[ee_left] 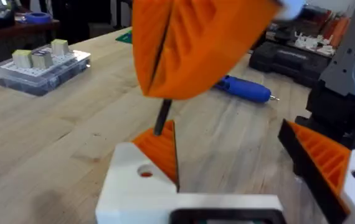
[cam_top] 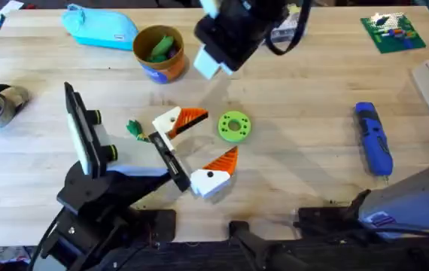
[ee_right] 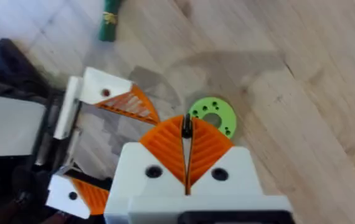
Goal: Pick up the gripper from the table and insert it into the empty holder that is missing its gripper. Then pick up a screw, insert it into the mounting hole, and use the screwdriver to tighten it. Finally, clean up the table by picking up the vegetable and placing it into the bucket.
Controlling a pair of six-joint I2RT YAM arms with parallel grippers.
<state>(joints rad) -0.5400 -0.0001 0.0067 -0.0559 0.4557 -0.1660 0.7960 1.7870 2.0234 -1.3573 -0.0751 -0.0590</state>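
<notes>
No legible text (none anywhere)

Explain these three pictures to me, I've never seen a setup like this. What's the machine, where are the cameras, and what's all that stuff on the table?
Two robot arms work at a wooden table. One picture looks down from a fixed camera above. The other two come from a small camera on each arm's wrist, so each shows that arm's own fingers up close.

The right gripper, white with orange ribbed pads, is shut on a thin dark pin, probably a screw, close to the white holder. The left gripper stands open and holds nothing.

On the table lie a lime-green disc, a small green vegetable, a blue screwdriver, a yellow-orange bucket and a light-blue pouch.
</notes>
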